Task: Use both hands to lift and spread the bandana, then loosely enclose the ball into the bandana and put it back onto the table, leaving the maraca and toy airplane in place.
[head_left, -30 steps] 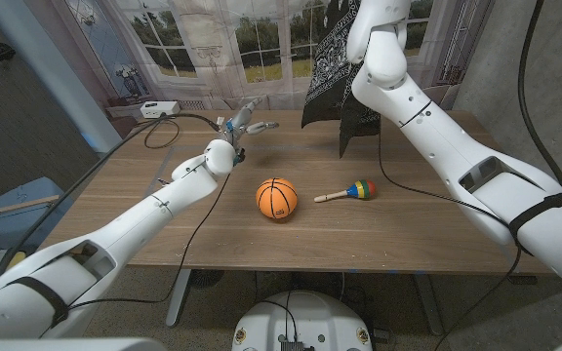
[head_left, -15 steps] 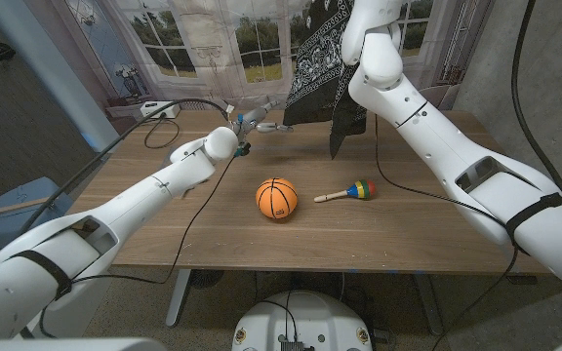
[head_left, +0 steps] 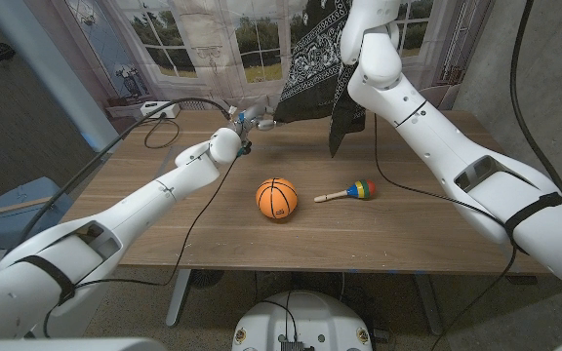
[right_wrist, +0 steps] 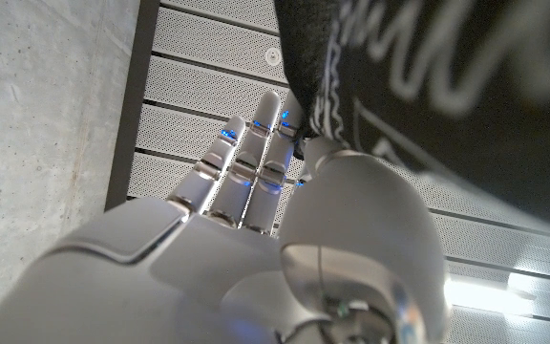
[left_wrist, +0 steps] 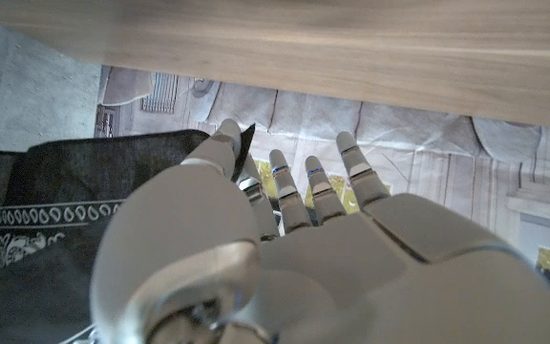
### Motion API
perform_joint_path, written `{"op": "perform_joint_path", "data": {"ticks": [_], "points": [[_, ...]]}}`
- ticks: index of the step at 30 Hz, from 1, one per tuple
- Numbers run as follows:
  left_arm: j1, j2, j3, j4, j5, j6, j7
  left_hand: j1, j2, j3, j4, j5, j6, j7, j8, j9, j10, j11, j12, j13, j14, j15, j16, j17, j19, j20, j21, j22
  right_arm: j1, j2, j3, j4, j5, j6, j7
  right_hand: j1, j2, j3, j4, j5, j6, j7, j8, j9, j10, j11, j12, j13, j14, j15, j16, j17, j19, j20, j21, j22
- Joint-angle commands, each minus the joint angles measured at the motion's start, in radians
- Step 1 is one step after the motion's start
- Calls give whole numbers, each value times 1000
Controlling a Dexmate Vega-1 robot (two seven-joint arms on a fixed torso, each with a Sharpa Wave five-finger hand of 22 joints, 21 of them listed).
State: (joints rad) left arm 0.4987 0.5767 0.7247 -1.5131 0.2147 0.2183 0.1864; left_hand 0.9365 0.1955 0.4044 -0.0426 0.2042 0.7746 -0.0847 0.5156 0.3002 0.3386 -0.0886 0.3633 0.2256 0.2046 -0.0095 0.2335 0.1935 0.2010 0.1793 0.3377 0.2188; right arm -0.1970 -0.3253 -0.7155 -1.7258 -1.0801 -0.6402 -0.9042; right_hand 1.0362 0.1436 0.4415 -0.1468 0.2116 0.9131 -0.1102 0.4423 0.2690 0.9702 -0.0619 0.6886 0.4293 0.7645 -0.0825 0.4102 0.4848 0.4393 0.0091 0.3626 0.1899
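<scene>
Black paisley-printed cloth bandana (head_left: 310, 83) hangs above the far side of the wood-grain tabletop (head_left: 213, 234). The right hand (right_wrist: 256, 229) pinches its hem overhead; the left hand (left_wrist: 294, 258) is closing on a lower corner, as the wrist views resolve. The orange ribbed ball (head_left: 276, 198) and the striped maraca (head_left: 345, 191) lie apart on the tabletop.

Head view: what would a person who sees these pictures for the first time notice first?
First, the black bandana with white paisley print, held up in the air behind the wooden table by the right hand, with the left hand closing on its lower corner. Next, the orange basketball-patterned ball at the table's middle, and the small striped maraca lying to its right.
</scene>
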Motion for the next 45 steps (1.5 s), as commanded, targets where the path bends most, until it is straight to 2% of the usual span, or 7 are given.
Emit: {"op": "perform_joint_path", "data": {"ticks": [1, 5, 9, 16, 30, 38, 45], "points": [[114, -15, -76, -151, 135, 98, 318, -26, 8, 13, 31, 18, -13, -9, 20, 32, 14, -16, 5, 9, 17, -17, 10, 5, 22, -14, 14, 6, -59, -40, 62, -81, 54, -45, 113, -2, 4, 7, 2, -5, 52, 48, 1, 1, 40, -63, 3, 3, 6, -133, -3, 6, 0, 2, 4, 4], [124, -3, -109, -190, 146, 101, 347, -22, 13, 47, 51, 33, -8, 26, 59, 82, -6, -15, -9, 20, 10, -20, 3, 7, 20, -24, 22, 10, -93, -83, 101, -148, 99, -50, 203, -3, 4, 5, 2, -6, 49, 43, -1, 0, 34, -65, 3, 5, 7, -134, -1, 11, 2, 2, 6, 4], [120, 17, -128, -234, 166, 131, 338, 0, 17, 133, 73, 30, -61, 79, 113, 178, -34, -19, -29, 42, -5, -20, -5, 14, 7, -41, 33, 16, -119, -122, 132, -201, 116, -92, 305, -3, 5, 3, 1, -8, 45, 31, -3, -2, 23, -67, -2, 3, 5, -135, 0, 18, 6, 1, 8, 5], [105, 23, -150, -267, 207, 157, 358, 6, 9, 190, 82, 11, -95, 101, 164, 258, -37, -30, -37, 62, -13, -27, -9, 17, -4, -57, 43, 19, -172, -180, 175, -243, 121, -125, 349, -3, 7, 0, 0, -11, 35, 18, -9, -4, 2, -75, -8, 4, -5, -137, -2, 28, 7, 1, 11, 6], [70, -2, -164, -333, 402, 257, 521, -21, 8, 216, 111, 13, -148, 91, 212, 338, -59, -37, -50, 83, -5, -44, 1, 30, 8, -67, 62, 20, -258, -249, 238, -307, 131, -173, 387, -6, 13, -6, 3, -15, 23, 6, -15, -6, -19, -76, -14, 5, -17, -137, -4, 42, 15, 0, 17, 7], [64, 13, -171, -421, 481, 283, 503, -33, -3, 225, 115, 12, -144, 74, 250, 377, -47, -51, -47, 94, 6, -64, 4, 34, 17, -82, 73, 20, -306, -277, 265, -315, 140, -177, 362, -8, 16, -9, 5, -17, 17, 2, -18, -7, -29, -74, -18, 3, -25, -137, -6, 49, 15, 1, 19, 8], [120, 36, -230, -533, 441, 222, 469, -40, -26, 232, 98, 28, -109, 73, 297, 413, -21, -66, -37, 103, 19, -81, -2, 26, 21, -97, 82, 18, -393, -314, 321, -383, 165, -164, 329, -11, 18, -10, 7, -18, 17, 0, -18, -8, -32, -76, -17, 5, -32, -136, -10, 53, 11, 3, 19, 8]]}}
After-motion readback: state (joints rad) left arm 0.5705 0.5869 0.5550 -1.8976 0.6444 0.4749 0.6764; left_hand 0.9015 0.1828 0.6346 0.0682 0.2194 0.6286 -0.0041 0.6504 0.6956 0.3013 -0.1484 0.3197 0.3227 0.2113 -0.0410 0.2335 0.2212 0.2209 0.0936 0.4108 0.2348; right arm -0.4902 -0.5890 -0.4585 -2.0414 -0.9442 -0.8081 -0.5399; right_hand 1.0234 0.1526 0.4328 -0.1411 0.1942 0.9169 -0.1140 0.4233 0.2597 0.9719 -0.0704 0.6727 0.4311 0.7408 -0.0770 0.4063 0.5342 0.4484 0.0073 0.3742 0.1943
